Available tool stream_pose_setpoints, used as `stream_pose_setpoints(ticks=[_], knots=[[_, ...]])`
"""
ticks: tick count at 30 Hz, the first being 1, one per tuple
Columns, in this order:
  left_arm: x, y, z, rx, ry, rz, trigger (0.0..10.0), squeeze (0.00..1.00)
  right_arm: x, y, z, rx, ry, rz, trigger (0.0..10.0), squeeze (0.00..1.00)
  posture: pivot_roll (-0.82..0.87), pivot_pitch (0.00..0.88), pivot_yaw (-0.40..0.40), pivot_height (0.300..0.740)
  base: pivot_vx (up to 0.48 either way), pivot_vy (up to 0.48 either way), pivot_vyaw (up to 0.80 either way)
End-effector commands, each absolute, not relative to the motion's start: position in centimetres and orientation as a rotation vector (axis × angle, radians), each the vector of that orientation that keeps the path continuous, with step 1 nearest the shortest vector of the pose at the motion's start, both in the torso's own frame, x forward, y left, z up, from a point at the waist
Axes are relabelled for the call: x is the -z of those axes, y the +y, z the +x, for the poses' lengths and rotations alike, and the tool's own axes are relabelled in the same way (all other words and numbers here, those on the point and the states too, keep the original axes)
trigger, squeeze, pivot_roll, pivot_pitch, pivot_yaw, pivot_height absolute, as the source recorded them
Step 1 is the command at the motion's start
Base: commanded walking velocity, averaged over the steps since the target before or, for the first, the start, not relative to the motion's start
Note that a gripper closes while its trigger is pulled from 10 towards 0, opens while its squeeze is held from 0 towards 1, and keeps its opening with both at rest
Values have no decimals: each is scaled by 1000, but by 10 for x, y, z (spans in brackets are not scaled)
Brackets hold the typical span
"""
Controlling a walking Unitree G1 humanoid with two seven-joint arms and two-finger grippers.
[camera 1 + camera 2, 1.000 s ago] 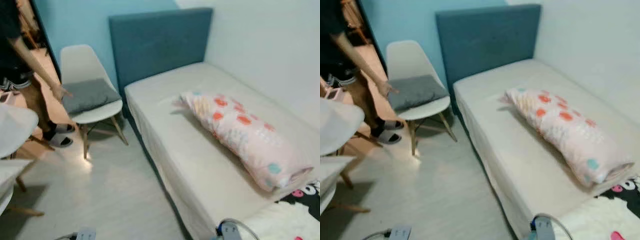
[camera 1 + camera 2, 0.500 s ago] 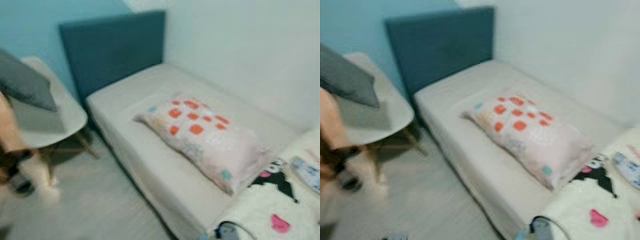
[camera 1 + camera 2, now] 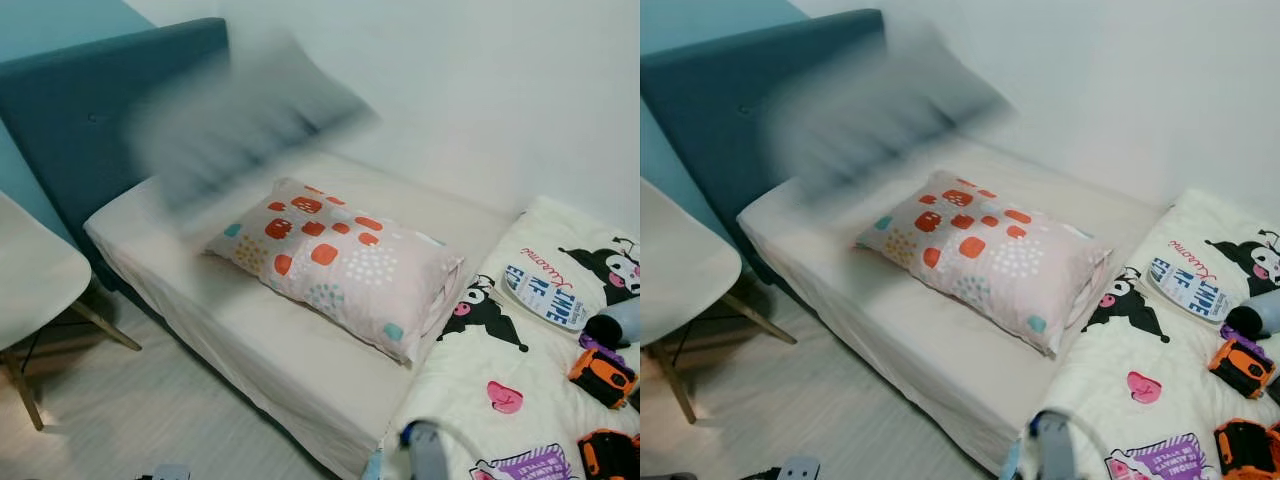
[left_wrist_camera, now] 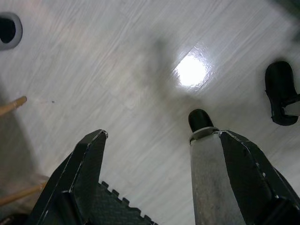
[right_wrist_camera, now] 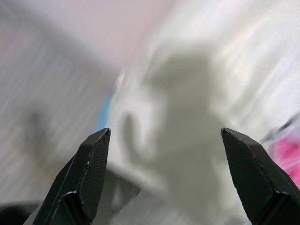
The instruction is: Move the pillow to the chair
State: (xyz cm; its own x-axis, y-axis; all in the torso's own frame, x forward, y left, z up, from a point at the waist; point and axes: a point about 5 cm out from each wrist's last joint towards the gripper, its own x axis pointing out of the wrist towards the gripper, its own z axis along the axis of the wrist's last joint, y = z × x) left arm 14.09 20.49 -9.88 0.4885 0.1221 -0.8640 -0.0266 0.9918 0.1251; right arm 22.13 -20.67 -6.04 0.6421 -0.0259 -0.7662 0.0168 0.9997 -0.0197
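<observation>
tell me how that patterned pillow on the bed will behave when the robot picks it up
The pillow looks plump and soft, so it is probably light for its bulk. Its loose fabric edge suggests it would sag and fold if pinched at one end. Lying flat on the bed, it seems unlikely to roll, though it may drag across the sheet.

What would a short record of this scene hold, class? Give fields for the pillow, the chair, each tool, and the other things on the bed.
pillow: patterned pillow, flat on the bed
chair: white chair on the floor beside the bed, seat bare
blur: grey blurred shape above the bed, the cushion from the chair
left tool: open, over the floor
right tool: open, view blurred
blanket: cartoon blanket next to the pillow
toys: orange toys on the blanket
</observation>
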Motion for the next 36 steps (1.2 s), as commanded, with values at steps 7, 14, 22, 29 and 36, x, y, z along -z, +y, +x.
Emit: stream_pose_setpoints(ticks=[7,14,22,29,36], knots=[[100,212,136,-90,1081,118,10000,0,44,-180,248,-184,761,82,10000,0,-85,43,44,740,262,0,0],[101,210,133,-85,1090,116,10000,0,41,-165,251,-289,752,172,10000,0,-88,48,46,740,181,0,0],[103,207,129,-97,1114,101,10000,0,69,-189,212,-78,944,46,10000,0,-78,58,43,740,0,0,0],[104,206,128,-93,1120,102,10000,0,82,-202,185,26,1046,37,10000,0,-78,58,42,740,0,0,0],[105,201,127,-83,1128,105,10000,0,93,-210,157,21,1143,-42,10000,0,-82,57,40,740,0,0,0]])
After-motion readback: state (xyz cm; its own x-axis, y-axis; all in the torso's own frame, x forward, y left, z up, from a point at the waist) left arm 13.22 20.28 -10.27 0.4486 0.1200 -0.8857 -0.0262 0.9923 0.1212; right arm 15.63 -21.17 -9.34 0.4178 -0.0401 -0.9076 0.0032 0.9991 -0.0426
